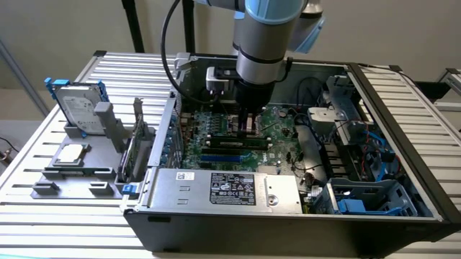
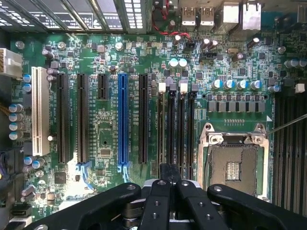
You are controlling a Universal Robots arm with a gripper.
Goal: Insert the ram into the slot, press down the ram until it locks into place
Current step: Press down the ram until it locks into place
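In the exterior view the arm reaches straight down into the open computer case [image 1: 403, 178], which lies on its side on the slatted surface [image 1: 65, 226] so the motherboard [image 1: 281, 121] faces up. The tool [image 1: 249, 128] hangs just above the ram [image 1: 236, 143], a dark stick lying along a black slot [image 1: 234, 147] near the middle of the board, apparently to press it home. In the wrist view the tool [image 2: 169, 173] has its fingers [image 2: 164, 175] drawn together with nothing between them, tips poised over the ram slots [image 2: 175, 129] just beside the CPU socket [image 2: 233, 165]; the thin stick in the nearest slot [image 2: 160, 129] looks like the ram.
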